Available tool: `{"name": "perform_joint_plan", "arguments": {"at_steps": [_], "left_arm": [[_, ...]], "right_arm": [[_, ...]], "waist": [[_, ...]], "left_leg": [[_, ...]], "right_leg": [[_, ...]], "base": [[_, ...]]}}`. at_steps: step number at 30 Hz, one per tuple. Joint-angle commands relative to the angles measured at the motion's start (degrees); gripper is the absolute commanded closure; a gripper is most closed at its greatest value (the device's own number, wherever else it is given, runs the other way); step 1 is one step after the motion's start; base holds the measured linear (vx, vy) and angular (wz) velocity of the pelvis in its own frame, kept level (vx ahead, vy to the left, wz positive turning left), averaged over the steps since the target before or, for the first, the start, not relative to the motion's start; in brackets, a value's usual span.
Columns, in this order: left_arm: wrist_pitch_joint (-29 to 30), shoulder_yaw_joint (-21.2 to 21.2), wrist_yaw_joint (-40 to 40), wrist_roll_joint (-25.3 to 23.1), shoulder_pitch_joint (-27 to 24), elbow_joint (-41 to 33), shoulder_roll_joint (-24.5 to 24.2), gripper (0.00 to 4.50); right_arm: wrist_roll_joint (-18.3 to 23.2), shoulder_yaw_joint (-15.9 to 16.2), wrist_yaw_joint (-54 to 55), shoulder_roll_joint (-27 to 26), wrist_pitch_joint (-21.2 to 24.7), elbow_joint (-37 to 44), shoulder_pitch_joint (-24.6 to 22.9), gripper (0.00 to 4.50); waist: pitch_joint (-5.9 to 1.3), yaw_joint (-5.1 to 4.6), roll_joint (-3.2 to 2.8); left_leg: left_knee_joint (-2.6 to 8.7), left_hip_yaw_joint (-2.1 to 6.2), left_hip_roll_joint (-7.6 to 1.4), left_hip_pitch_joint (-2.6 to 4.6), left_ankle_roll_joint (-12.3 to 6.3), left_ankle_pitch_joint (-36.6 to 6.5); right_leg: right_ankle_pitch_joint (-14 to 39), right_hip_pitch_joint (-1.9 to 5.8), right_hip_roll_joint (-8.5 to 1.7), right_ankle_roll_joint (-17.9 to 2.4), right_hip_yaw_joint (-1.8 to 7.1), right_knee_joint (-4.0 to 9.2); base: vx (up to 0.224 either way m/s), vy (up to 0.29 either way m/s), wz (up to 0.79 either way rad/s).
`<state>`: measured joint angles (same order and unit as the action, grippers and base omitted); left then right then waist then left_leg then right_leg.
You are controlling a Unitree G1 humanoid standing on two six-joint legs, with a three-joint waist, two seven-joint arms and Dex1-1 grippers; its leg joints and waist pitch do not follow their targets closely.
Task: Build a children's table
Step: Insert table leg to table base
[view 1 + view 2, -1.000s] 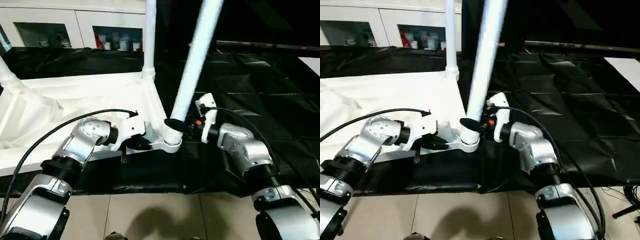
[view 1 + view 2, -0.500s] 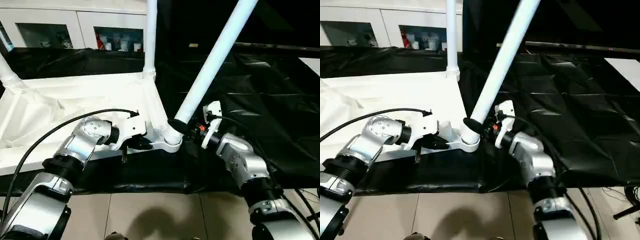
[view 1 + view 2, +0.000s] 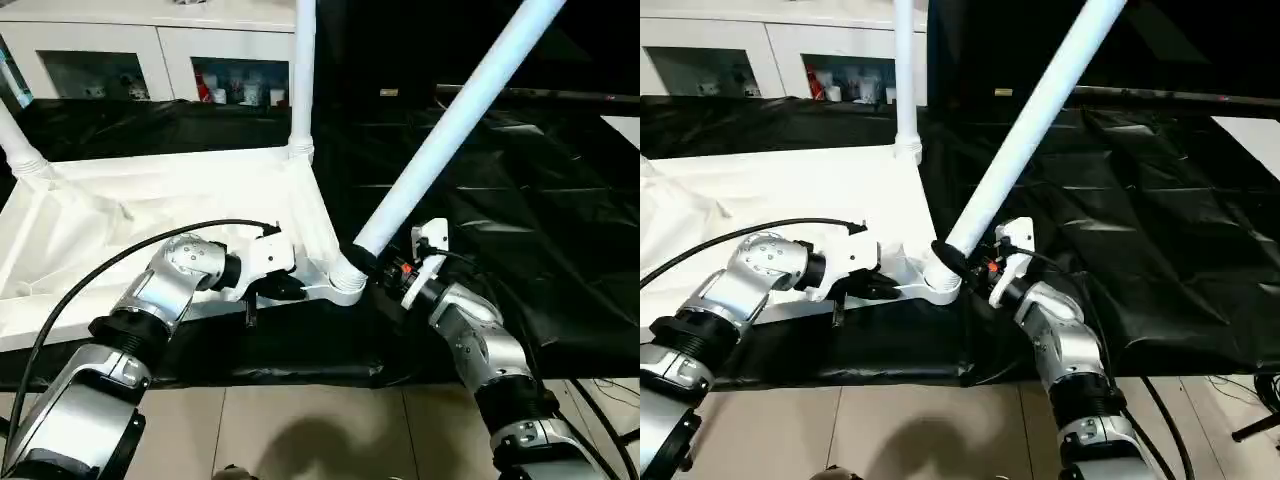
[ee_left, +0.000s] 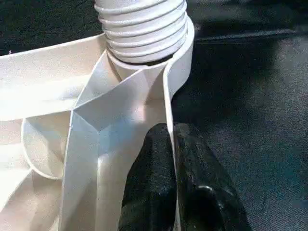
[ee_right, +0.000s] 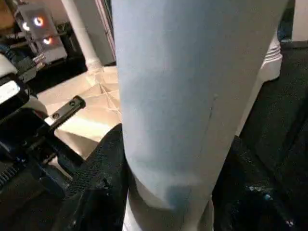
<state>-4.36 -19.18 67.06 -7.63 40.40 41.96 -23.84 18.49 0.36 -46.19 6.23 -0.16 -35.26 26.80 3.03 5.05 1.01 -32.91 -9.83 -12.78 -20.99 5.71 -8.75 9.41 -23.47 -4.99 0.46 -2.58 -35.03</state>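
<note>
Children's table (image 3: 150, 200), white plastic, lies upside down on the black-covered work table (image 3: 540, 200), its rimmed underside facing up with ribs and round corner sockets exposed. One leg (image 3: 302, 70) stands upright in the far corner socket, and part of another (image 3: 15, 140) rises at the left edge of the head view. A third leg (image 3: 450, 125) sits in the near corner socket (image 3: 345, 280) but tilts steeply toward the robot's right and away.

The left gripper (image 3: 272, 290) is closed on the table's rim just beside that near socket. The left wrist view shows what the head camera cannot: the two black fingers (image 4: 154, 192) pressed together with the thin rim wall pinched between them, and the ribbed collar (image 4: 142, 29) of the tilted leg seated in the socket directly beyond.

The right gripper (image 3: 365, 262) is clamped around the tilted leg low down, just above the socket. The right wrist view shows the tube close up, with black fingers (image 5: 101, 183) on either side of it; past it are the table's ribbed underside, the upright far leg and the left arm's wrist hardware (image 5: 29, 125).

White cabinets (image 3: 150, 50) with glass doors stand behind the work table, and pale floor tiles (image 3: 320, 430) run along its near edge.
</note>
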Motion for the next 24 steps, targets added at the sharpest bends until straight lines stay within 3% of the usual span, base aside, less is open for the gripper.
{"name": "perform_joint_plan", "arguments": {"at_steps": [1, 8, 12, 14, 20, 21, 22, 24], "left_arm": [[-1.44, -1.90, 1.15, -1.67, 0.60, 0.26, -0.42, 4.50], [-2.01, -2.33, 1.14, -2.16, 0.61, 0.68, -0.28, 4.50], [-2.09, -2.48, 1.30, -2.08, 0.45, 0.57, -0.12, 4.50], [-2.26, -2.56, 1.75, -1.67, 0.26, 0.46, 0.03, 4.50], [-3.75, -2.13, 3.87, 0.35, -0.14, 0.19, 0.66, 4.50], [-3.99, -2.12, 4.18, 0.55, -0.23, 0.05, 0.65, 4.50], [-4.79, -2.13, 5.75, 1.46, -0.72, -0.79, 0.55, 4.50], [-5.67, -2.18, 7.86, 2.69, -1.37, -1.87, 0.42, 4.50]], "right_arm": [[-5.04, 1.13, 2.49, 3.17, 1.46, -2.10, -1.00, 2.62], [-8.25, 5.92, -1.09, 5.48, 4.27, 0.39, 0.31, 2.62], [-8.41, 7.54, -2.88, 6.06, 6.60, 0.78, 1.22, 2.62], [-8.68, 8.68, -4.18, 6.58, 7.68, 0.73, 1.67, 2.62], [-9.14, 10.56, -9.59, 8.15, 9.76, -2.68, 3.50, 2.62], [-9.13, 10.60, -9.92, 8.24, 9.78, -2.83, 3.51, 2.62], [-9.25, 11.13, -12.17, 8.88, 9.26, -3.51, 3.46, 2.62], [-9.45, 12.14, -14.82, 9.75, 8.29, -3.68, 3.15, 2.62]], "waist": [[-3.62, -0.26, -1.16], [-3.49, -0.29, -0.56], [-3.48, -0.30, -0.58], [-3.55, -0.28, -0.28], [-3.72, -0.11, -0.41], [-3.76, -0.13, -0.31], [-3.82, -0.17, 0.24], [-3.86, 0.06, -0.05]], "left_leg": [[4.36, -0.10, 0.08, 0.95, 1.56, -24.29], [4.33, -0.19, 0.11, 0.87, 1.32, -24.34], [4.35, -0.14, 0.04, 0.95, 1.25, -24.49], [4.35, -0.23, 0.01, 0.83, 1.09, -23.62], [4.25, -0.40, -0.09, 0.96, 1.10, -22.73], [4.23, -0.43, -0.06, 0.88, 1.05, -22.65], [4.21, -0.46, -0.06, 0.76, 0.80, -22.31], [4.20, -0.49, -0.17, 0.69, 0.39, -21.14]], "right_leg": [[20.83, 2.01, -1.97, -10.87, 1.40, 4.95], [23.03, 1.91, -1.99, -9.80, 1.45, 5.15], [23.54, 1.74, -2.06, -9.58, 1.50, 5.24], [21.93, 1.87, -2.02, -9.97, 1.53, 5.10], [18.54, 1.87, -1.93, -11.10, 1.58, 4.79], [18.01, 1.98, -1.93, -11.37, 1.57, 4.73], [17.87, 2.12, -1.93, -11.40, 1.53, 4.70], [16.23, 2.23, -1.98, -11.78, 1.54, 4.50]], "base": [[0.000, 0.000, 0.00], [0.000, 0.000, 0.00], [0.000, 0.000, 0.00], [0.000, 0.000, 0.00], [0.000, 0.000, 0.00], [0.000, 0.000, 0.00], [0.000, 0.000, 0.00], [0.000, 0.000, 0.00]]}}
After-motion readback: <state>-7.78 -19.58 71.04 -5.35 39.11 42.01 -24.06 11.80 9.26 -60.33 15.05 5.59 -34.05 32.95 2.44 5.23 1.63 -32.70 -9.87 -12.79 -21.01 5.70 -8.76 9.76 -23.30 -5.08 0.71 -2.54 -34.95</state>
